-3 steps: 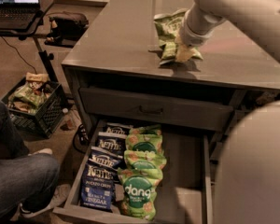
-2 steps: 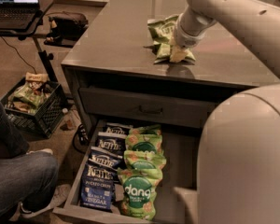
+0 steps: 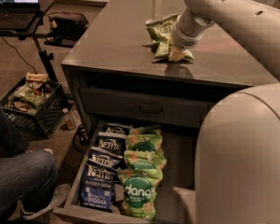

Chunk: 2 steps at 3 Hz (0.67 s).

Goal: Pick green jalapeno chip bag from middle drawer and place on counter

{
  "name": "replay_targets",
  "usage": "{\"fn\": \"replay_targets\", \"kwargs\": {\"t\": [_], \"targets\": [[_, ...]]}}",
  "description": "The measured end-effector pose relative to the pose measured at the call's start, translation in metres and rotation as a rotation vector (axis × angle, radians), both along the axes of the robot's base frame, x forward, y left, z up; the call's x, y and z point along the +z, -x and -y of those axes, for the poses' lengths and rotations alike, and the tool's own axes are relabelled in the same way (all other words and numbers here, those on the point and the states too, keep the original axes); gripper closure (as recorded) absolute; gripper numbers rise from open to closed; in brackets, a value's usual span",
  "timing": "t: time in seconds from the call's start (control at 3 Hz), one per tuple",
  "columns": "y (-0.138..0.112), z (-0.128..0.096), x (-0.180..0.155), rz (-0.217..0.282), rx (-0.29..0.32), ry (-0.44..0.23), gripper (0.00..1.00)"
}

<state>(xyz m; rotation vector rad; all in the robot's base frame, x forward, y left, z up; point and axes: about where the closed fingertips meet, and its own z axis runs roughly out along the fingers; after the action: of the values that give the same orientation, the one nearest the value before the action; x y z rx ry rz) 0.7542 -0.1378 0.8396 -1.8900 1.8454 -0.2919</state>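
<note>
Claw [image 3: 177, 54]: down against the chip bag on the table; whether it grips, cannot tell.
Chip bag [image 3: 159, 31]: olive green, crumpled, lying on the table [image 3: 112, 36], right of middle.
Drawer [image 3: 178, 155]: open, near, below the table; blue bags [image 3: 100, 171] left, bright green bags [image 3: 141, 190] beside them.

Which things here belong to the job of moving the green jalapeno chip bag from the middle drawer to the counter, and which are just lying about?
Job: green jalapeno chip bag, lying on the counter; gripper, down at the bag; open middle drawer.
Lying about: dang bags and blue Kettle bags in the drawer; crate of snacks; laptop.
</note>
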Motion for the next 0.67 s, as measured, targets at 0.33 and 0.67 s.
{"fn": "replay_targets", "kwargs": {"t": [0.33, 0.67], "targets": [[0.0, 0.0, 0.0, 0.0, 0.0, 0.0, 0.58], [0.0, -0.0001, -0.0001, 0.0, 0.0, 0.0, 0.34]]}}
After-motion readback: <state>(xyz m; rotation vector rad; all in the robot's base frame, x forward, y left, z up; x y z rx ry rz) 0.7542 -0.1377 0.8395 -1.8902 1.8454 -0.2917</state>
